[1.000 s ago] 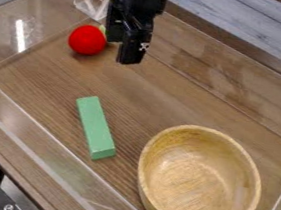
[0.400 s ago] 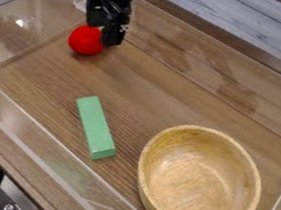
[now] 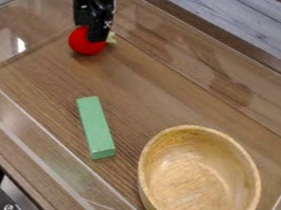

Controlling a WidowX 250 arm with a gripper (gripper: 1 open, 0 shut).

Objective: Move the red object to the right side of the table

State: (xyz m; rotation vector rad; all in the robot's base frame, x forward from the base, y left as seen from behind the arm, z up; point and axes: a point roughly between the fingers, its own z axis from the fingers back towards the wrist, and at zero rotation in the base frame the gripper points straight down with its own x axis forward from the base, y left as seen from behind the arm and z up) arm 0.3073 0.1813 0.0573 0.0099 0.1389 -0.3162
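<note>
The red object [image 3: 85, 42], a small strawberry-shaped toy, lies on the brown wood-grain table [image 3: 173, 92] at the far left. My black gripper [image 3: 91, 28] hangs right over it, pointing straight down, and its fingers cover the toy's upper part. The jaws stand open around the toy's top. Whether the fingers touch the toy I cannot tell. The toy rests on the table surface.
A green rectangular block [image 3: 95, 127] lies in the middle front. A large wooden bowl [image 3: 200, 181] stands at the front right. Low clear acrylic walls [image 3: 20, 31] border the table on all sides.
The gripper has moved left and back, from beside the red toy's right to directly above it. The toy, block and bowl have not moved.
</note>
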